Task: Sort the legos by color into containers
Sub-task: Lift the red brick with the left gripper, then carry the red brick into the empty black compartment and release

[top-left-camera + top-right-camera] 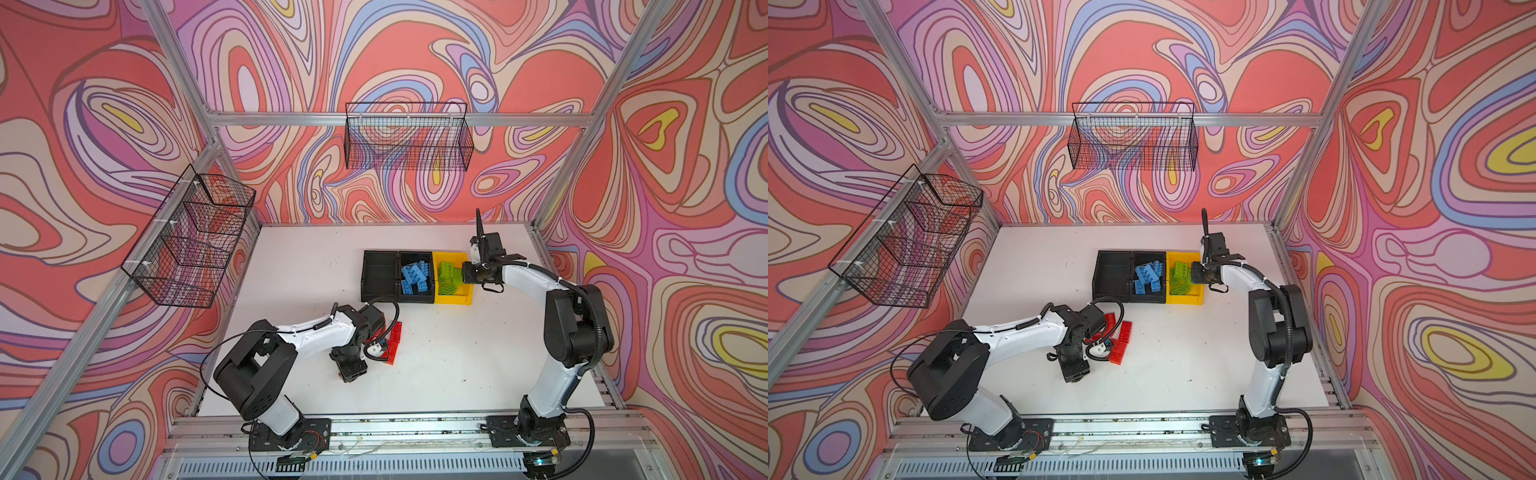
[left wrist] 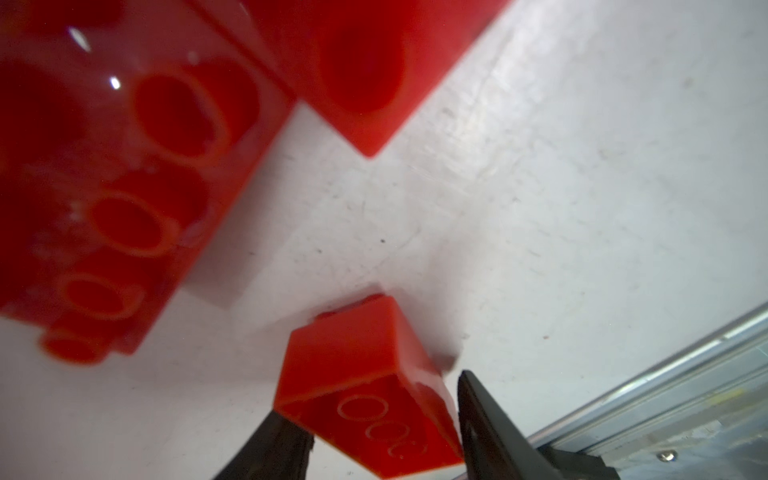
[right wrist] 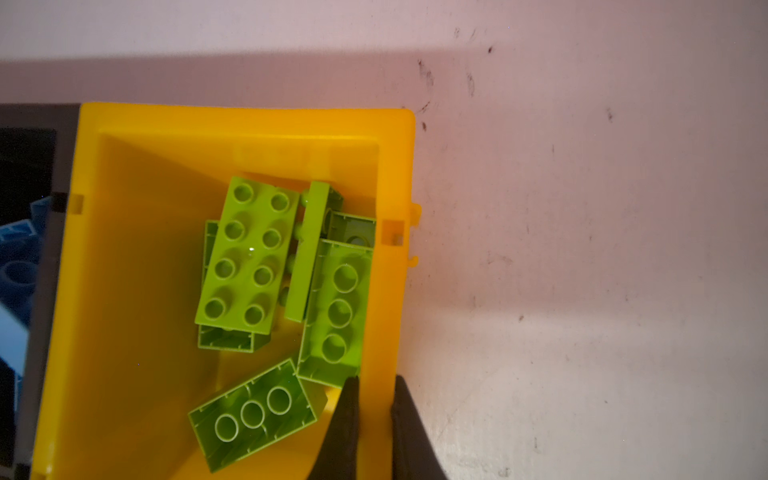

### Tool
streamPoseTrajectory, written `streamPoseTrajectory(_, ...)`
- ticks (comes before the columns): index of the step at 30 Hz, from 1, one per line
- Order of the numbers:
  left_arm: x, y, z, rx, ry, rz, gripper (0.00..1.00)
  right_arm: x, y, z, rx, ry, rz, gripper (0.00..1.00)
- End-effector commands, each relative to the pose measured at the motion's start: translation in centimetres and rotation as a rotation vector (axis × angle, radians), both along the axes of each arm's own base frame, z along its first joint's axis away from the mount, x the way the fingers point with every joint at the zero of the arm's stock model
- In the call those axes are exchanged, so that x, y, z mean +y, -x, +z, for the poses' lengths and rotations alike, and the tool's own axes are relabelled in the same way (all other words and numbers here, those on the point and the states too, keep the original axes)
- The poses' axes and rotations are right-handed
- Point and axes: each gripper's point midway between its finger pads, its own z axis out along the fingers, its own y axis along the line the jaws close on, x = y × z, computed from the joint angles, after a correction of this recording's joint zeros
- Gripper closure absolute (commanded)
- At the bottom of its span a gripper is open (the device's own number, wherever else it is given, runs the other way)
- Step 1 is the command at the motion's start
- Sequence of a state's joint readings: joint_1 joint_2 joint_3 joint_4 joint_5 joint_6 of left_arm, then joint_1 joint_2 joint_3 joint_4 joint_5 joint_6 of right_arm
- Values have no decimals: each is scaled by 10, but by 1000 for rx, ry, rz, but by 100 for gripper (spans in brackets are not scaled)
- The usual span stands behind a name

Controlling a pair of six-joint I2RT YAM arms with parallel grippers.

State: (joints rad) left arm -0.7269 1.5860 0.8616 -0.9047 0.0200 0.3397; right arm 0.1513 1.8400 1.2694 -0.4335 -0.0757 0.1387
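Left gripper (image 2: 374, 399) is closing around a small red brick (image 2: 353, 353), meant for the empty black bin (image 1: 380, 276) at 12 o'clock, while right gripper (image 3: 377, 380) squeezes the yellow bin (image 3: 245, 120) rim to steady it.

Bare table (image 1: 457, 353) lies open between the red bricks (image 1: 394, 349) and the bins (image 1: 380, 276).

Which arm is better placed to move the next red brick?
Left: the left gripper is closing around a red brick; the right gripper is clamped on the yellow bin.
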Motion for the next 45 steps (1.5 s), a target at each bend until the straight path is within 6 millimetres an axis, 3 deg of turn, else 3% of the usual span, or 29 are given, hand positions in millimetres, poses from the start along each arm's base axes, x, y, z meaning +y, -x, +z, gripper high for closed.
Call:
streamPoseTrajectory(1, -1, -4, 1, -24, 4, -20, 55, 3, 6, -1, 4, -2, 29, 92)
streamPoseTrajectory(4, -6, -9, 2, -48, 23, -15, 69, 3, 6, -1, 7, -3, 29, 93)
streamPoseTrajectory(7, -12, -15, 4, -85, 59, 1, 75, 2, 7, -1, 12, 1, 26, 93)
streamPoseTrajectory(11, -17, -24, 14, -160, 125, 27, 78, 2, 10, -4, 32, -2, 14, 95)
streamPoseTrajectory(15, -14, -42, 43, -274, 205, 95, 78, 3, 12, 1, 25, -31, -8, 96)
streamPoseTrajectory(18, -14, -72, 77, -399, 277, 157, 76, 2, 14, 2, 22, -35, -22, 95)
streamPoseTrajectory(24, -38, -164, 133, -579, 391, 374, 74, 1, 16, 8, 3, -50, -49, 95)
streamPoseTrajectory(27, -52, -208, 132, -591, 371, 464, 73, 1, 16, 9, 1, -51, -54, 95)
streamPoseTrajectory(28, -57, -222, 130, -587, 373, 502, 74, 1, 14, 22, -28, -59, -53, 95)
streamPoseTrajectory(31, -78, -252, 124, -568, 398, 578, 75, 0, 14, 24, -39, -57, -57, 95)
streamPoseTrajectory(33, -88, -266, 111, -541, 395, 584, 74, -1, 14, 25, -45, -53, -60, 95)
streamPoseTrajectory(37, -86, -296, 93, -548, 348, 677, 74, 1, 10, 30, -64, -66, -65, 95)
streamPoseTrajectory(45, -90, -320, 74, -551, 337, 720, 61, 2, 10, 31, -69, -78, -65, 95)
